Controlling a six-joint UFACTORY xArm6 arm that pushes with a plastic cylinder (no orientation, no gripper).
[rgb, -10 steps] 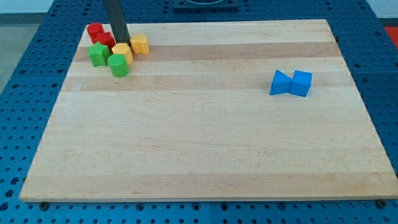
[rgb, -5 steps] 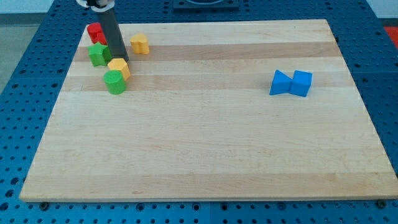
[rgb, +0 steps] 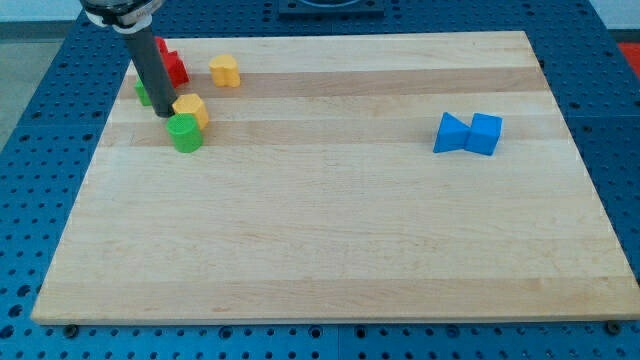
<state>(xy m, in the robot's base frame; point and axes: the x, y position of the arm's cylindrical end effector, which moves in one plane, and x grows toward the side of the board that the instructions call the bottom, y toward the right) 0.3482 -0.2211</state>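
Observation:
My tip rests on the board near the view's top left, touching the left side of a yellow block and just above a green round block. The rod hides most of another green block behind it. A red block shows to the rod's right, partly covered by it. A second yellow block sits apart, farther to the right of the red one.
Two blue blocks sit touching at the view's right: a triangular one and a cube-like one. The wooden board lies on a blue perforated table.
My tip slid down and to the left, from between the red and yellow blocks to the yellow block's left. That yellow block and the green round one were pushed downward, away from the other yellow block.

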